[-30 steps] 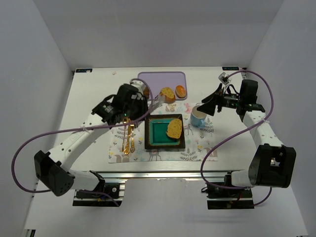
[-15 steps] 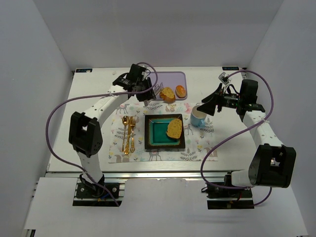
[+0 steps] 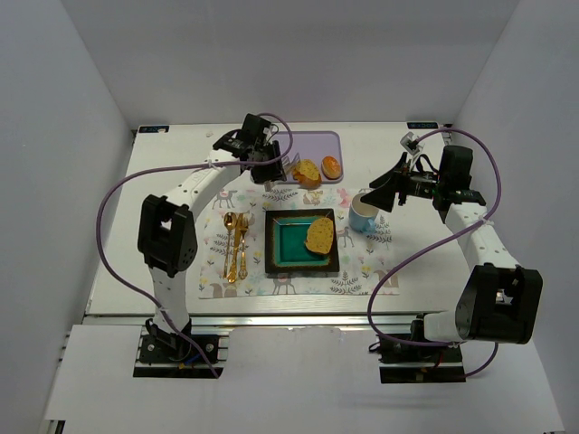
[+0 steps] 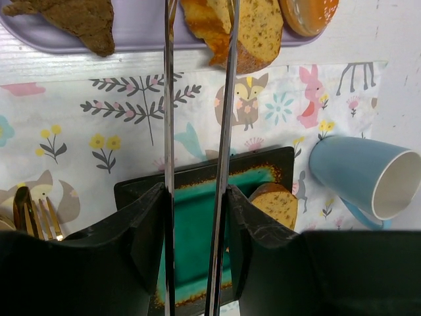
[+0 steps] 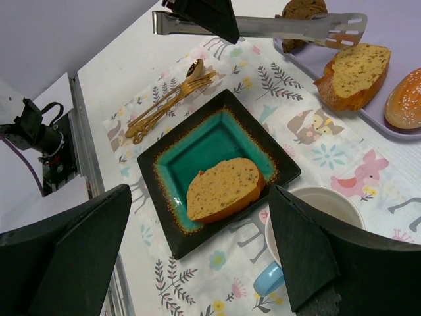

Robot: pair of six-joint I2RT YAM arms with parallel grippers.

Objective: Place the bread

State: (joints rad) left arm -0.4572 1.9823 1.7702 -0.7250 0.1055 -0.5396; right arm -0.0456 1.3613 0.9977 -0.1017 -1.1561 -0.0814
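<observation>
**Insp:** Checking L side first. State of the left hand [image 4: 195,217]?

**Asst:** Closed down on the handle end of the tongs [image 4: 225,118], jaws narrow, nothing else held. The tong arms run nearly parallel w/ a small gap, out over the purple tray [image 4: 131,36]. The tips are cut off in the wrist view.

**Insp:** Bread position?

**Asst:** One slice [image 5: 223,187] lies on the teal plate [image 5: 197,141], right half. The next slice [image 4: 253,29] is on the tray, w/ a dark piece [image 4: 79,20] to one side and a bun [image 4: 309,13] to the other. One tong arm crosses over it. Cannot tell if there's contact.

**Insp:** R side?

**Asst:** The right hand [image 3: 391,185] is spread wide, holding nothing, hovering near the blue cup [image 4: 362,174].

**Insp:** Hazards?

**Asst:** Judgement only:
- A shallow pinch on the crust edge could let the slice tear or drop onto the placemat [image 4: 99,125].
- Closing off-centre could shove the bun along the tray.
- The plate is half taken, so a careless release may stack the slices or hang one over the rim.
- The cup sits just beside the plate, so a wide swing could clip it.
</observation>
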